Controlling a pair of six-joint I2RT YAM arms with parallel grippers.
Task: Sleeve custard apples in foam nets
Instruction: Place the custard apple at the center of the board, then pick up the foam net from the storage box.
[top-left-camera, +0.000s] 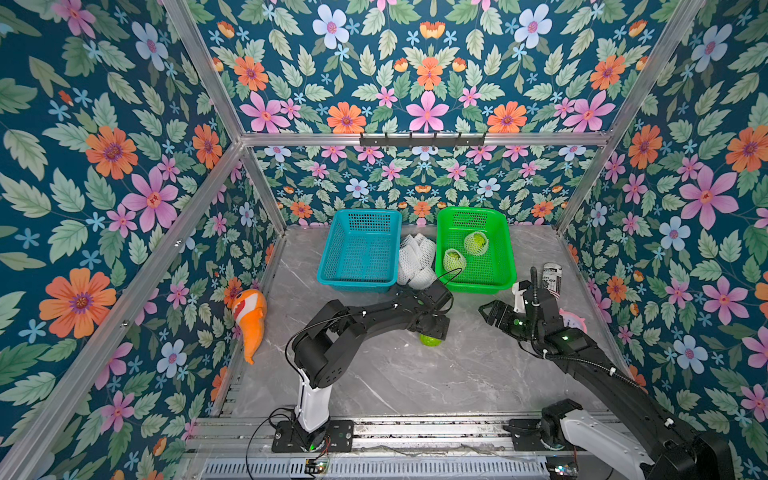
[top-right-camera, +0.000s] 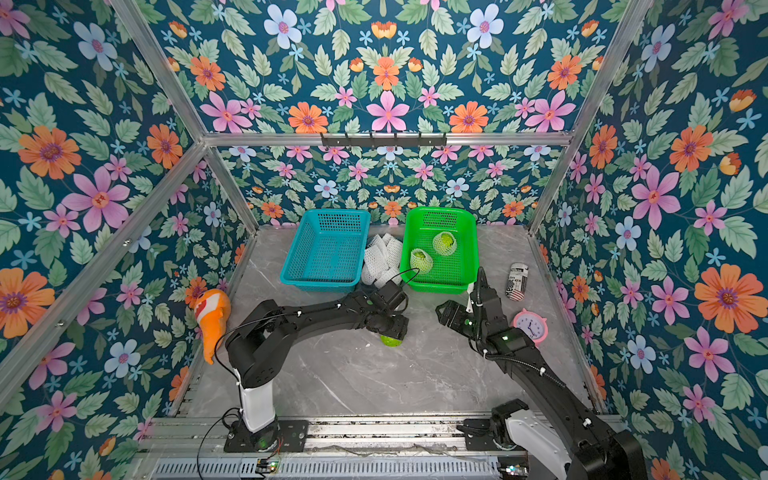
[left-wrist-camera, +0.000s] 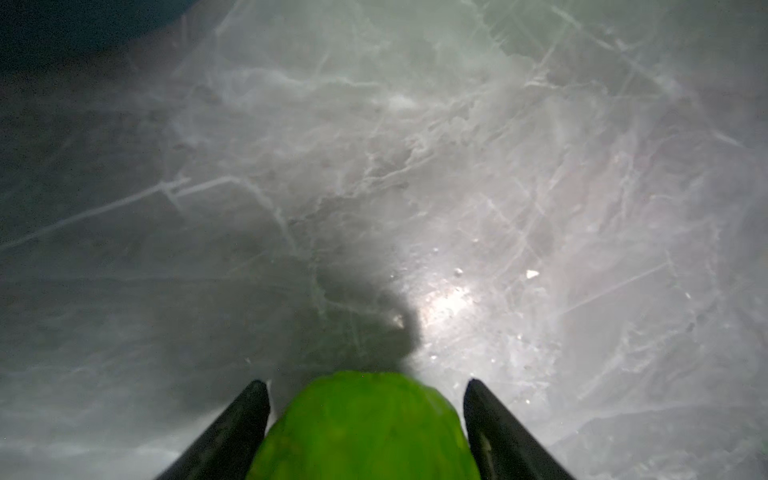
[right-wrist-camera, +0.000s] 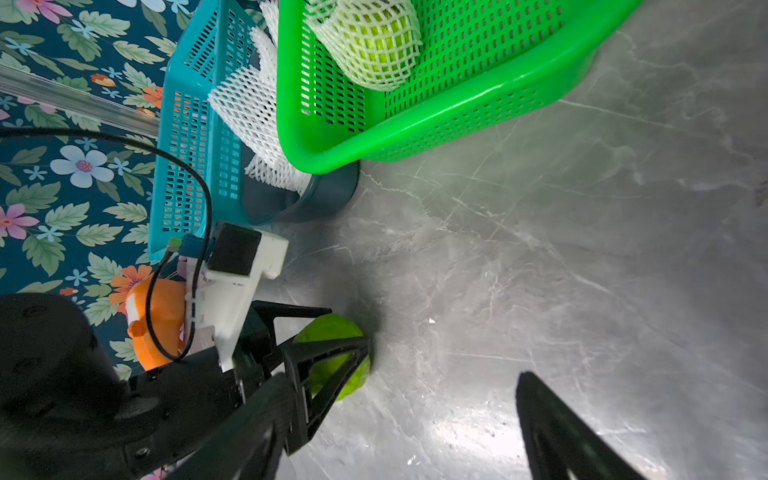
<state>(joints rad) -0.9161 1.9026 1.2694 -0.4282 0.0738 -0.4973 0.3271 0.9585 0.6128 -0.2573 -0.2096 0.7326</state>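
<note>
One apple (left-wrist-camera: 361, 428) — within left end effector (left-wrist-camera: 365, 381)

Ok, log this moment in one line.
left pincer: astride bare custard apple, grip unclear | right pincer: open, empty | green basket: two netted custard apples

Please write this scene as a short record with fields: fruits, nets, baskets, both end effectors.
Bare fruit: one bright green bumpy custard apple on grey marble table
Sleeved fruit: two, inside green perforated plastic basket
Spare nets: white foam mesh pile between the baskets
Blue plastic basket: empty
Left end effector: straddles bare fruit, contact unclear
Right end effector: open, empty
</note>
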